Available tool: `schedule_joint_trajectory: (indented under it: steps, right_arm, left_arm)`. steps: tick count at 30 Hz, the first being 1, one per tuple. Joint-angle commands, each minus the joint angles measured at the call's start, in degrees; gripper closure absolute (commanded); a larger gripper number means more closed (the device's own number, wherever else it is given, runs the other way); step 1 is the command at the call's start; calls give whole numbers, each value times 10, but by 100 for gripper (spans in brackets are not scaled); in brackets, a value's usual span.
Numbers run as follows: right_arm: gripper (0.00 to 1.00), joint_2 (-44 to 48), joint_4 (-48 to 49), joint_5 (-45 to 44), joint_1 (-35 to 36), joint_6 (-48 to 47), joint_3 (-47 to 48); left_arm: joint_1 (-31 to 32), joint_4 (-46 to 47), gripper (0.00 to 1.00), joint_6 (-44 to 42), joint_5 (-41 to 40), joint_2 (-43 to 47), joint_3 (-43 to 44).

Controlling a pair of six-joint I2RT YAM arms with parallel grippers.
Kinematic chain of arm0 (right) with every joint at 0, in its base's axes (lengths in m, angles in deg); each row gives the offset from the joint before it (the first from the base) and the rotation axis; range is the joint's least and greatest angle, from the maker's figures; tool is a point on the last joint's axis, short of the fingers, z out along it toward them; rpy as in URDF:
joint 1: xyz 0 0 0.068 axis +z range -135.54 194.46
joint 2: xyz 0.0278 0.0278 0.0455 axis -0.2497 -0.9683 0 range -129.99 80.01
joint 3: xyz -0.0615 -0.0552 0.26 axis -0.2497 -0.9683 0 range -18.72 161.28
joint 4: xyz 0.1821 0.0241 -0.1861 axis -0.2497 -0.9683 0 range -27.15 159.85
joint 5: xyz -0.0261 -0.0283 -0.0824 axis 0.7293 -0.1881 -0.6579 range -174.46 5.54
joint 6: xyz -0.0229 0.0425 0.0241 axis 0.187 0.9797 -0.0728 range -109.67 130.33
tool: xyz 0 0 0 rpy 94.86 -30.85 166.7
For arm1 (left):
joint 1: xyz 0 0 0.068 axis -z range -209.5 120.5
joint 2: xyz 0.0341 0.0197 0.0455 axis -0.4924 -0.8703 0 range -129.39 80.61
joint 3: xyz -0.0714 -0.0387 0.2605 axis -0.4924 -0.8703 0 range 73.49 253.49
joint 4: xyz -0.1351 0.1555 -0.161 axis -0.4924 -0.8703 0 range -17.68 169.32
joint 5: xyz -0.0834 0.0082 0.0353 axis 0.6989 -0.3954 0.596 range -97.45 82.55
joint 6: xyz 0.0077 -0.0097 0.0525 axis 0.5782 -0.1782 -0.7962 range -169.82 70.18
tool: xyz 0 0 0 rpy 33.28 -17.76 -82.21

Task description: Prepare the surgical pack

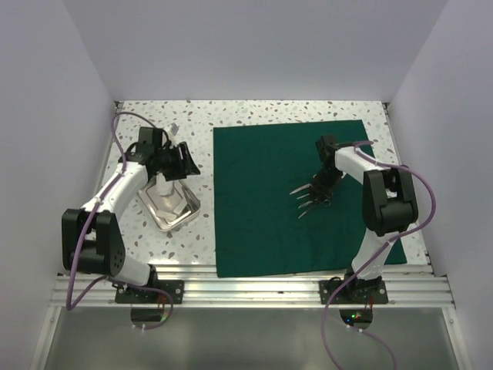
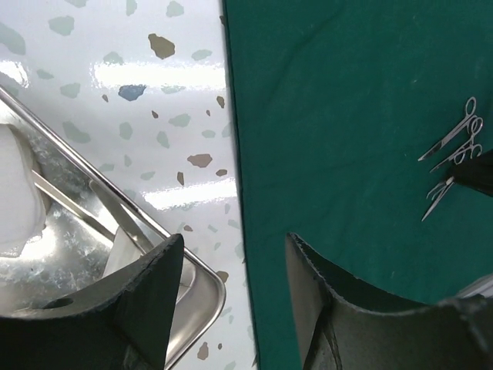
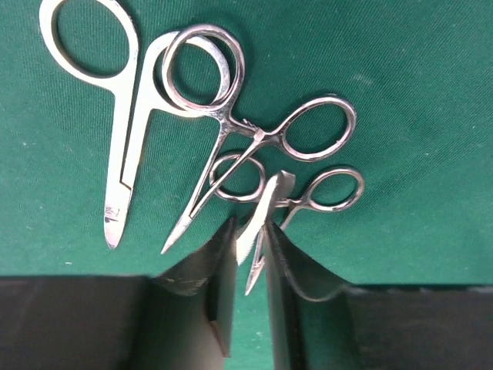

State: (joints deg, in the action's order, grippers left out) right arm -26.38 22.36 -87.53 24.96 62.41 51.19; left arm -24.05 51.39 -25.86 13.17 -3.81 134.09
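Observation:
The dark green drape [image 1: 262, 223] lies flat across the middle and right of the table. On it is a cluster of steel instruments [image 1: 312, 196]: plain scissors [image 3: 123, 116], ring-handled forceps [image 3: 254, 131] and a smaller ring-handled pair [image 3: 323, 193]. My right gripper [image 3: 250, 247] is down on this cluster. Its fingers press on a serrated tweezers tip [image 3: 266, 208], with the small pair's point beside it. My left gripper [image 2: 235, 243] hangs open and empty over the corner of the metal tray [image 2: 208, 285]. White gauze [image 2: 15, 193] lies in that tray.
The tray [image 1: 185, 212] sits on the speckled table [image 1: 254, 112] left of the drape, a narrow bare strip between them. White walls close in the left, back and right. An aluminium rail [image 1: 246, 285] runs along the near edge.

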Motion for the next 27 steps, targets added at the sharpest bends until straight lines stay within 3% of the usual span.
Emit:
schedule_joint_trajectory:
  steps: [1, 3, 5, 8, 14, 16, 20, 22, 27]
  right_arm:
    - [78, -3, 13, -7, 6, 19, 7]
    - [83, 0, 13, -11, 6, 21, 6]
    - [93, 10, 4, -10, 7, 21, 12]
    - [100, 50, -26, -3, 12, 14, 29]
    - [100, 110, -72, 25, 32, -42, 93]
    - [100, 118, -10, 88, 46, -74, 95]
    - [100, 131, 215, 317, 89, -102, 54]
    - [100, 128, 302, 364, 122, -91, 63]
    - [100, 112, 325, 352, 160, -86, 88]
  left_arm:
    - [4, 8, 41, -26, 18, -7, 25]
    - [13, 15, 40, -34, 30, -7, 29]
    - [28, 30, 27, -42, 62, -9, 32]
    - [55, 56, 29, -56, 116, -17, 45]
    - [90, 131, 27, -33, 229, -47, 63]
    - [97, 169, 25, -9, 267, -58, 62]
    - [115, 270, 22, 75, 365, -79, 39]
    - [119, 394, 22, 164, 390, -80, -1]
    - [134, 379, 21, 159, 391, -73, 3]
